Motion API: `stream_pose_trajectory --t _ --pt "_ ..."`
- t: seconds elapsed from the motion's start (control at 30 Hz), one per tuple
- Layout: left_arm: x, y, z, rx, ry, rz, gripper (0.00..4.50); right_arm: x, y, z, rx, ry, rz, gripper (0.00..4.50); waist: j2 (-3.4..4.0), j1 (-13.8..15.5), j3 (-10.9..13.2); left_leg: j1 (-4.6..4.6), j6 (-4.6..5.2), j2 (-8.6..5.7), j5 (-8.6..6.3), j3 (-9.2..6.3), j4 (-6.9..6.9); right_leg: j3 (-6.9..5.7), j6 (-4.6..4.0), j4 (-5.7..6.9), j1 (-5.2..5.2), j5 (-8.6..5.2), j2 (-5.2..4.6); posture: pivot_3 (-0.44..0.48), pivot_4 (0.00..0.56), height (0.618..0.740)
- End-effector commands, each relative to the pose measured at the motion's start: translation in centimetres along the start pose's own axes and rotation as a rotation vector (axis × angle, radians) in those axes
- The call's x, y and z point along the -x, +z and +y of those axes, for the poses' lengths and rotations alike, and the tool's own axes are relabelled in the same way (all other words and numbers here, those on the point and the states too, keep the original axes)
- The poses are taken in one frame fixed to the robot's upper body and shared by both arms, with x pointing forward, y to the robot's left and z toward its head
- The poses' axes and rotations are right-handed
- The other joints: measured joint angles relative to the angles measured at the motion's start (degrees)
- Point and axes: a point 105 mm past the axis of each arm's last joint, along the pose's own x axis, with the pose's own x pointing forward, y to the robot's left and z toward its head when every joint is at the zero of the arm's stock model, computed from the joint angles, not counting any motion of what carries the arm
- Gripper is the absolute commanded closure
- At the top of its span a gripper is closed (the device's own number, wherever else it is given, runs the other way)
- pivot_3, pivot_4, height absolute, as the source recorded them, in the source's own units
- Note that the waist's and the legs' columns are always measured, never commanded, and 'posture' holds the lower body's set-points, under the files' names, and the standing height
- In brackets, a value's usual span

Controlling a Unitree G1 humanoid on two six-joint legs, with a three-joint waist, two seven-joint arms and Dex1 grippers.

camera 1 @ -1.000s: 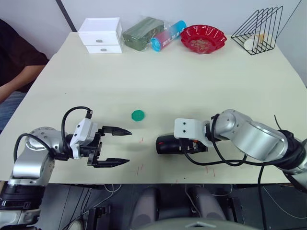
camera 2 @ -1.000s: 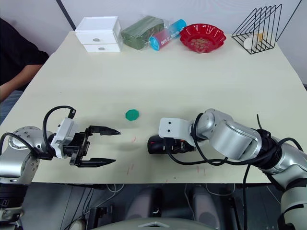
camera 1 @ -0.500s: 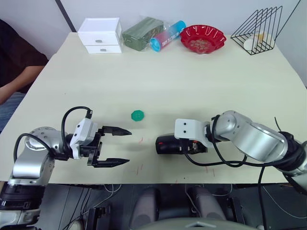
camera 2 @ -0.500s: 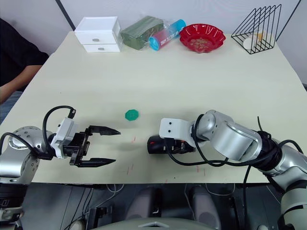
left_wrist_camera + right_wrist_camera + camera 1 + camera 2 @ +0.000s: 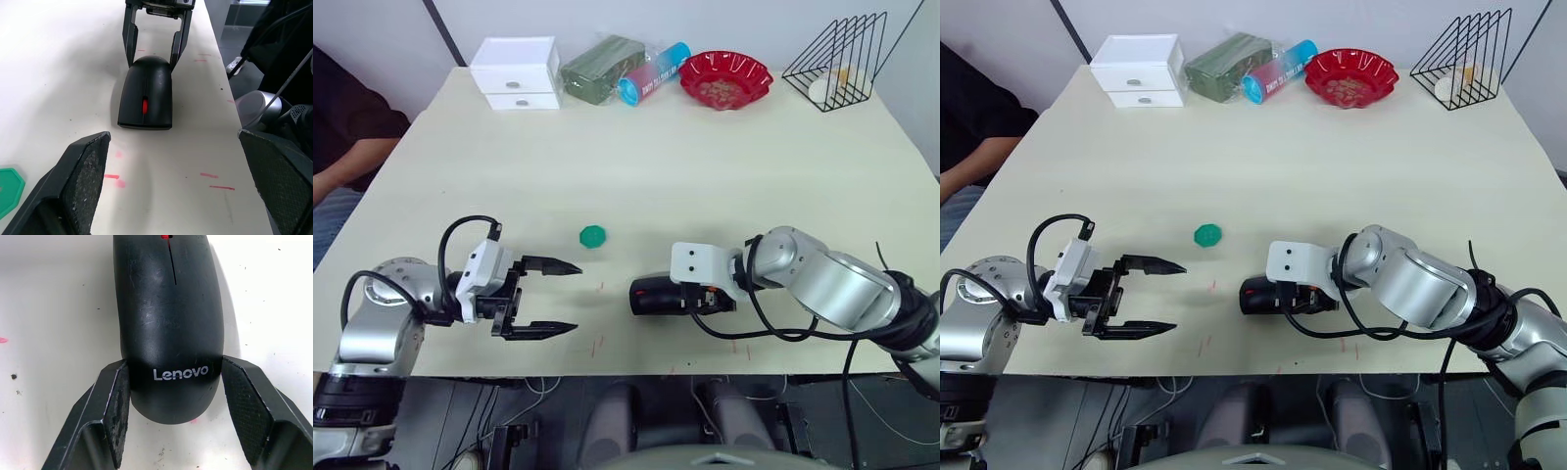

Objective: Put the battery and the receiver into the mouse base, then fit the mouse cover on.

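— Right gripper (image 5: 171,366) first: how does it stand?

— Its two black pads lie against both flanks of the mouse's rounded rear, closed around it there. That is the part where the mouse cover (image 5: 166,318) sits over the mouse base (image 5: 132,112), whose red wheel faces away from the wrist.

— And the other one?

— Left gripper (image 5: 578,298) is spread wide and holds nothing. It is low over the counter (image 5: 705,157) near its front edge, and its tips point at the mouse's nose across a bare gap.

— What could go wrong from here?

— I'd judge three things. If the cover is not fully seated, a squeeze at the rear flanks could pop it loose. The pads sit far back on a glossy curve, so the mouse could squirt forward out of them. And the battery and receiver are hidden, so I cannot tell whether both are inside; a missing one would go unnoticed under the shut cover.

— Anything beyond?

— Just past the mouse, towards the left arm, the small green dish (image 5: 593,236) lies apart from both grippers. Along the far edge stand a white drawer box (image 5: 518,72), a red bowl (image 5: 727,78) and a wire rack (image 5: 847,49), well away.
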Motion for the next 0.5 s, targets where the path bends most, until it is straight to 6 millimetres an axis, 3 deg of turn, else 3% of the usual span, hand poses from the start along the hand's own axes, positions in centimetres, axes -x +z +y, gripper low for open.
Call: stream_pose_trajectory --t 0.03,0.37,0.47,0.5 --pt "0.31 0.42 -0.1 -0.028 -0.023 0.01 0.0 0.04 0.24 0.05 0.01 -0.003 -0.015 1.98 0.0 0.0 0.0 0.0 0.0 0.0 0.0 0.0 0.0 0.0 0.0 0.0 0.0 0.0 0.0 0.0 0.15 0.74" --pt "0.55 0.32 -0.02 -0.027 -0.021 0.013 0.0 0.06 0.46 -0.05 0.015 -0.006 -0.021 1.98 0.0 -0.5 0.0 0.0 0.0 0.0 0.0 0.0 0.0 0.0 0.0 0.0 0.0 0.0 -0.01 0.0 0.15 0.74" --pt "0.56 0.29 -0.01 -0.026 -0.022 0.013 0.0 0.08 0.46 -0.1 0.016 -0.005 -0.02 0.89 0.0 -0.5 0.0 -0.01 0.0 0.0 0.0 0.0 0.0 0.0 0.0 0.0 0.0 0.0 -0.01 0.0 0.15 0.74" --pt "0.56 0.28 0.0 -0.026 -0.021 0.013 0.0 0.09 0.46 -0.17 0.016 -0.01 -0.021 0.89 0.01 -0.5 0.0 -0.01 0.0 0.0 0.0 0.0 0.0 0.0 0.0 0.0 0.0 0.0 -0.02 0.0 0.15 0.74"
